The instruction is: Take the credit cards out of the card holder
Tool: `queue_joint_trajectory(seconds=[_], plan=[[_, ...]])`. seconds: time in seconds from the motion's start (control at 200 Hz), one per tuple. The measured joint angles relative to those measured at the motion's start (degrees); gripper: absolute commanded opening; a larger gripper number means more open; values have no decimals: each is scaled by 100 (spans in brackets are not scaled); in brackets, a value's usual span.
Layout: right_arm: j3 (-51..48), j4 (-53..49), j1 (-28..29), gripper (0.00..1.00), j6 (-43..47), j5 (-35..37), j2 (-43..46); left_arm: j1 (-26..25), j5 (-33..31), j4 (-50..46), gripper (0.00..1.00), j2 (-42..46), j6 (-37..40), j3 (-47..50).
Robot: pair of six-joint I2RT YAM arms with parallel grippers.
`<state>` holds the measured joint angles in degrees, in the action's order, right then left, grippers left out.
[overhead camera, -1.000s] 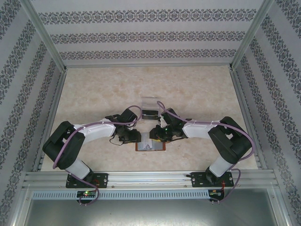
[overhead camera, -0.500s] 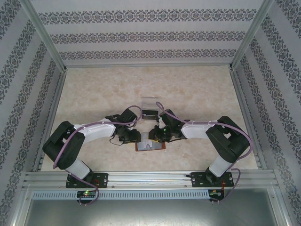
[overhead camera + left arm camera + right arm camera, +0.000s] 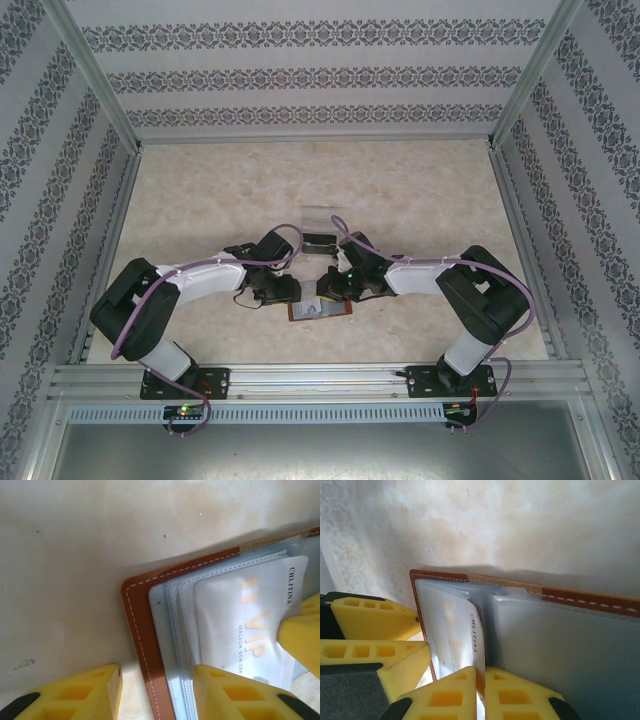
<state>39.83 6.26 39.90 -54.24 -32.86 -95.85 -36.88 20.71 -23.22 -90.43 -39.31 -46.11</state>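
left gripper (image 3: 157, 696): fingers spread, nothing clamped. your outer finger (image 3: 92, 692) hangs over bare table (image 3: 75, 555), and the inner one rests on the clear sleeves (image 3: 172, 630). the card holder (image 3: 141, 625) lies open and flat, with its stitched brown border running up between those two fingers.

pale card (image 3: 250, 615), orange "vip" lettering, sits in the top sleeve just right of your inner finger. its far edge is under a yellow finger (image 3: 301, 635) of the other arm.

right gripper (image 3: 480, 692): fingers pressed together, pinching the pale card's lettered edge beside the holder's fold. the bluish-grey lining (image 3: 570, 650) spreads out right of that gripper. your left fingers are just to its left; contact between them can't be told.

overhead, both grippers meet over the holder, the left at its left end. a clear tray (image 3: 320, 215) sits just beyond them, with a dark flat item at its near side, too small to identify.
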Motion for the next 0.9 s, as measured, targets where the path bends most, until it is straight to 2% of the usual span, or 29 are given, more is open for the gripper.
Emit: queue_joint_trajectory(seconds=[0.395,0.625,0.77,0.899], plan=[[0,0,0,10,2,0,0,-33,-81,-87,42,-17,-2,-74],[0,0,0,10,2,-2,0,-111,-66,-52,48,20,-7,-76],[0,0,0,10,0,-2,0,-116,-61,-24,47,-20,-7,-76],[0,-4,0,16,7,2,0,-118,-127,-70,44,-107,0,-120]])
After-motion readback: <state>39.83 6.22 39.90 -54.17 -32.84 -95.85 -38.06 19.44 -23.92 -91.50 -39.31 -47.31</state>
